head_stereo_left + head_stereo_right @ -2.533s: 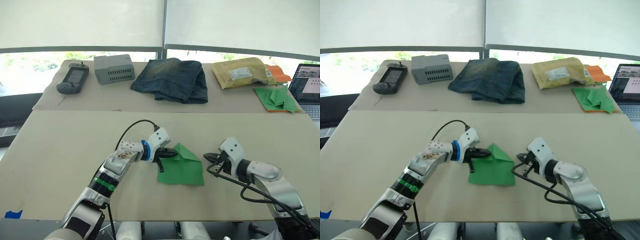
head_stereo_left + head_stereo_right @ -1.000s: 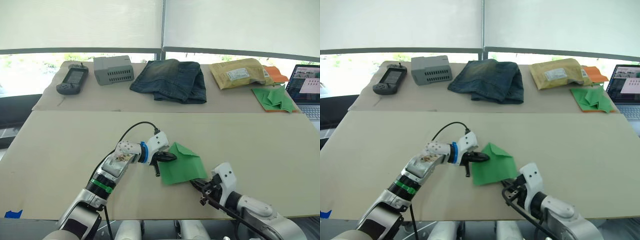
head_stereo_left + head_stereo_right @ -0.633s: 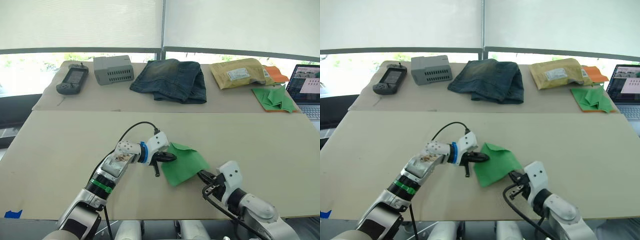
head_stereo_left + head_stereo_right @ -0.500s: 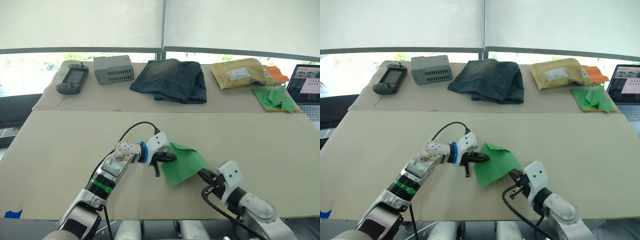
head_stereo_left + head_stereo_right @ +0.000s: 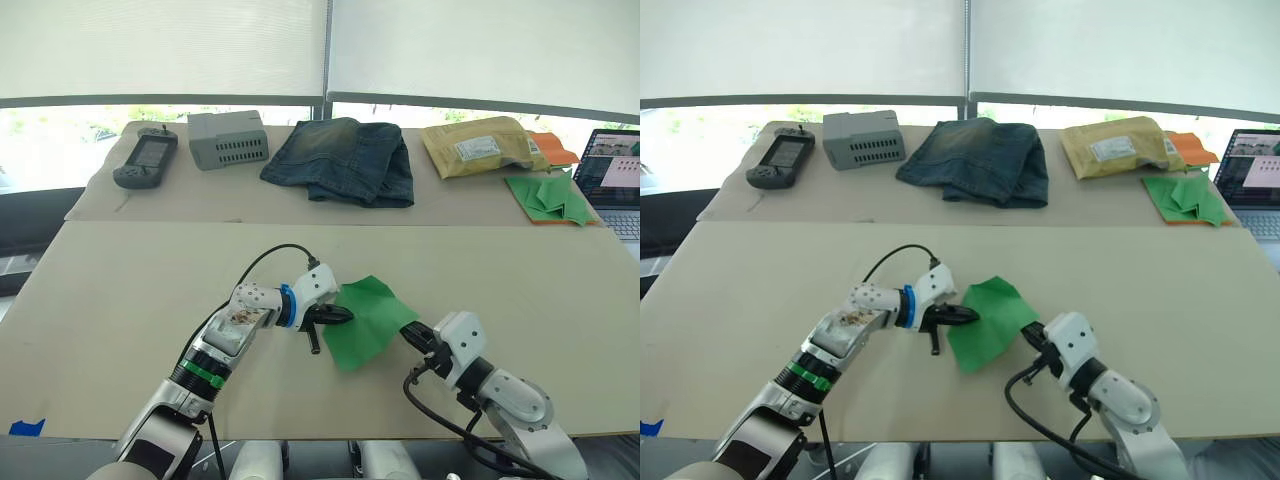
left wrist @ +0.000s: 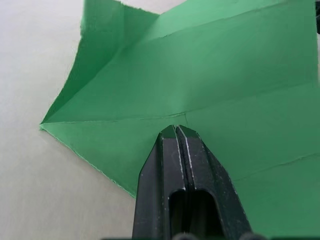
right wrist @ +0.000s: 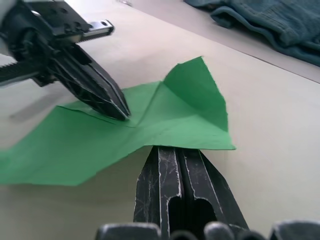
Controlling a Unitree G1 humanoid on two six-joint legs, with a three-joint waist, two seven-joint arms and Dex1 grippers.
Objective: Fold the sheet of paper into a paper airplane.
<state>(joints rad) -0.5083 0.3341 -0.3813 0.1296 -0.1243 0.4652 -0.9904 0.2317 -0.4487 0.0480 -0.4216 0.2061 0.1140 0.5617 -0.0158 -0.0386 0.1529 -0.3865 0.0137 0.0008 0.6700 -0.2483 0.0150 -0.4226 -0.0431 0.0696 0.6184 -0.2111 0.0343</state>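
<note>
Green and creased, the sheet of paper (image 5: 366, 320) is seen near the front middle of the tan table (image 5: 130, 290), lying partly unfolded between the two grippers, with one corner flap raised off the surface.

On the left, the left gripper (image 5: 342, 314) is laid over the sheet's left part, its two black fingers pressed together and their tips set down on the paper at a point where creases meet, as is shown in the left wrist view (image 6: 176, 131). Nothing is gripped between them; the paper is only pinned beneath.

On the right, the right gripper (image 5: 409, 333) is placed at the sheet's right edge. Its fingers are drawn together, and the green edge is met right at their tips in the right wrist view (image 7: 172, 150); whether the paper is actually pinched there cannot be told.

Along the far table, from left to right, a dark handheld device (image 5: 146, 157), a grey box (image 5: 228, 137), folded jeans (image 5: 343, 158), a yellow-brown padded envelope (image 5: 483, 145), a heap of green paper pieces (image 5: 551, 195) and a laptop (image 5: 613, 175) are laid out, well apart from the sheet.
</note>
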